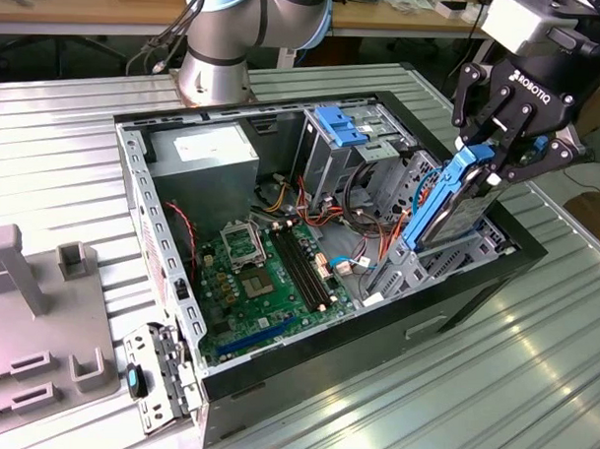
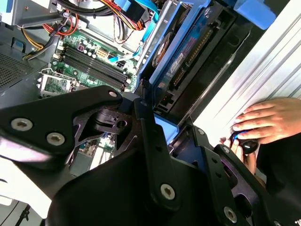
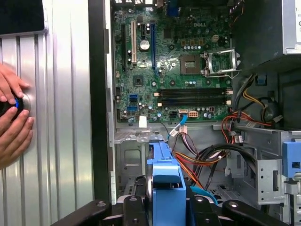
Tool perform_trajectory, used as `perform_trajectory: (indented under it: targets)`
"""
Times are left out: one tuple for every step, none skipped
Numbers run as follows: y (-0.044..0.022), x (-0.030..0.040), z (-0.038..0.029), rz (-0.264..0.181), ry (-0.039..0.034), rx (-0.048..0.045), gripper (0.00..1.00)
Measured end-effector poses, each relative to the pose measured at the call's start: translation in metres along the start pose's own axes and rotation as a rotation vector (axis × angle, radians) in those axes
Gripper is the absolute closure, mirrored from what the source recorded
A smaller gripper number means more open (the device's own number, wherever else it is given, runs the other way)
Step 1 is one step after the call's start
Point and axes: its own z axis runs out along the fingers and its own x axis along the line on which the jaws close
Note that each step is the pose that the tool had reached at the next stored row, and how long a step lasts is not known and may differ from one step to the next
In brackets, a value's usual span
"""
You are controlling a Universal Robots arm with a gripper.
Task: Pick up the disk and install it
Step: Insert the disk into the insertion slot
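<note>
The disk [image 1: 444, 205], a dark grey drive in bright blue rails, hangs tilted over the open computer case [image 1: 143, 209] at the exterior view's right. Its lower end reaches down toward the drive bay by the case's side wall. My gripper [image 1: 490, 157] is shut on the disk's upper end. In the first wrist view the blue end of the disk [image 3: 164, 188] sits between my black fingers [image 3: 129, 209]. In the second wrist view the disk [image 2: 188, 52] points down into the case beyond my gripper [image 2: 171, 136].
Inside the case lie the green motherboard [image 1: 269, 278], a grey power supply [image 1: 204, 157], a grey cage with a blue bracket [image 1: 341, 124], and orange and blue cables [image 3: 197, 160]. A person's hand [image 3: 11, 113] rests on the ribbed table beside the case. A grey fixture [image 1: 41, 314] stands at the exterior view's left.
</note>
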Motion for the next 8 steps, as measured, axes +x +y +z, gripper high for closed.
perform_trajectory:
  targets:
    - [0.0,0.0,-0.0018,0.0,0.0009,-0.0005,0.63]
    - [0.0,0.0,-0.002,0.0,0.0009,-0.0005,0.63]
    - [0.0,0.0,-0.0021,0.0,0.0006,-0.0005,0.63]
    - [0.0,0.0,-0.0023,0.0,0.0007,-0.0005,0.63]
    - [0.0,0.0,-0.0024,0.0,0.0008,-0.0004,0.63]
    - [0.0,0.0,-0.0025,0.0,0.0009,-0.0005,0.63]
    - [0.0,0.0,-0.0025,0.0,0.0009,-0.0006,0.63]
    - [0.0,0.0,-0.0025,-0.006,0.0009,-0.0008,0.63]
